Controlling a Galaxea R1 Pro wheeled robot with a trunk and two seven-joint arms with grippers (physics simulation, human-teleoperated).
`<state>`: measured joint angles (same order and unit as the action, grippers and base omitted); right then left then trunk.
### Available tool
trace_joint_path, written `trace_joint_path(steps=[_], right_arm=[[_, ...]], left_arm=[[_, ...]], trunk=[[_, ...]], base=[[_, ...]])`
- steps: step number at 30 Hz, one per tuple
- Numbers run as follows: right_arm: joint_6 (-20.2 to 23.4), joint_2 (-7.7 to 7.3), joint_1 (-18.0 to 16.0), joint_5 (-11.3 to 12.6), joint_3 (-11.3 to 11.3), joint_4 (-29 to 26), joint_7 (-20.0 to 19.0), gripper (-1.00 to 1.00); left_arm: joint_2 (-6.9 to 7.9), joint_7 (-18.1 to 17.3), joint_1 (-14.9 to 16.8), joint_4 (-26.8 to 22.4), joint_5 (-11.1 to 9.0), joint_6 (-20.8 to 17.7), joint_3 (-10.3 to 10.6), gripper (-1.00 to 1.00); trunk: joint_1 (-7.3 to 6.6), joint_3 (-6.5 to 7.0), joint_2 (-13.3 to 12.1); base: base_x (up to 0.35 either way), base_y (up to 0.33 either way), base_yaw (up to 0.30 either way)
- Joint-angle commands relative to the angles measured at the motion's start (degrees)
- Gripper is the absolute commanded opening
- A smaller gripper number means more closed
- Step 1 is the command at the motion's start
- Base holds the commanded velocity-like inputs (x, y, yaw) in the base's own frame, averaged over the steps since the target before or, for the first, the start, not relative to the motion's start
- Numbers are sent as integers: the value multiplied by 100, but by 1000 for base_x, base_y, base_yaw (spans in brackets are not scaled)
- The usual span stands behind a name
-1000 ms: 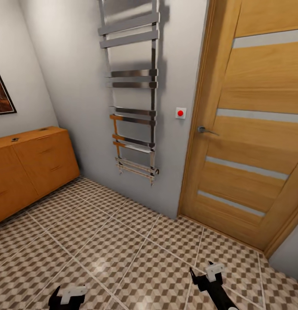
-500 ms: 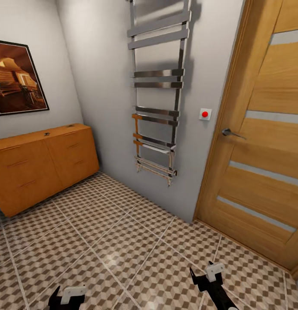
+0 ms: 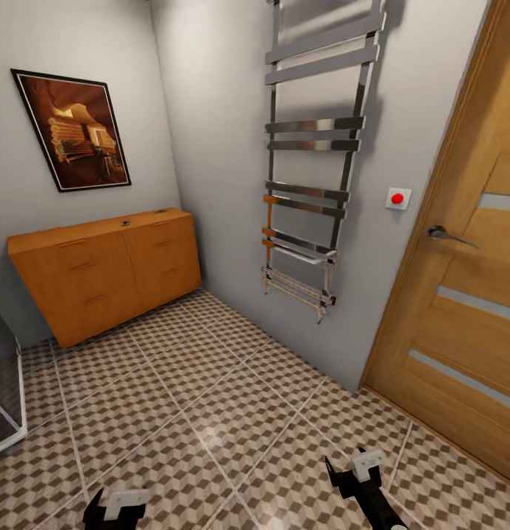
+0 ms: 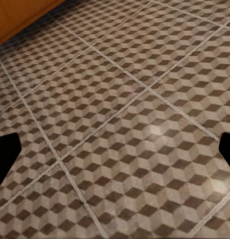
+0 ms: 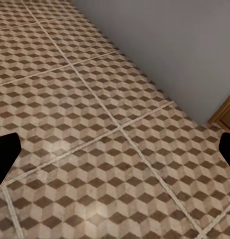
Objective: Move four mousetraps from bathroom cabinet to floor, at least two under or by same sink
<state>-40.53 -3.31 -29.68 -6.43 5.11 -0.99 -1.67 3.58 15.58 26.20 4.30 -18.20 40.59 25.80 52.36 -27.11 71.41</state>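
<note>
The orange-brown cabinet (image 3: 107,269) stands against the far left wall, its drawers closed. A small dark flat item (image 3: 126,221) lies on its top, possibly one of the mousetraps, too small to tell. The bathroom floor (image 3: 210,397) of cube-pattern tiles stretches from the cabinet to me. My left gripper (image 3: 121,515) and right gripper (image 3: 355,471) hang low at the near edge, far from the cabinet. Both are open above bare tiles, as the left wrist view (image 4: 115,154) and right wrist view (image 5: 115,149) show. The sink is out of view.
A chrome towel rail (image 3: 313,169) hangs on the wall ahead, with a red button (image 3: 398,198) beside it. A closed wooden door (image 3: 461,294) stands at the right. A framed picture (image 3: 74,129) hangs above the cabinet. A glass panel in a white frame (image 3: 4,383) stands at the left edge.
The camera has turned left: cabinet, towel rail and door have slid right in the picture, and the glass panel has come into view. Both grippers keep their pose.
</note>
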Motion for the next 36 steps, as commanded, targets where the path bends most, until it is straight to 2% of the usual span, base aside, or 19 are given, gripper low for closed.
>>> trace_joint_path(steps=[1,9,18,32,36], right_arm=[[-16,-3,-3,19,43,2,-1,100],[-16,0,-3,19,43,1,0,100],[-16,5,-3,19,43,1,0,100],[-16,6,-3,19,43,2,-2,100],[-16,6,-3,19,43,2,-6,100]], left_arm=[[-5,24,8,19,-17,20,48,100],[-6,24,8,19,-17,19,48,100],[-7,24,8,19,-17,19,48,100],[-7,24,8,19,-17,19,48,100],[-7,24,8,19,-17,19,48,100]], trunk=[[0,-6,4],[0,-6,4],[0,-6,4],[0,-6,4],[0,-6,4]], base=[[0,0,289],[20,0,289],[143,0,289],[310,0,286],[340,0,140]])
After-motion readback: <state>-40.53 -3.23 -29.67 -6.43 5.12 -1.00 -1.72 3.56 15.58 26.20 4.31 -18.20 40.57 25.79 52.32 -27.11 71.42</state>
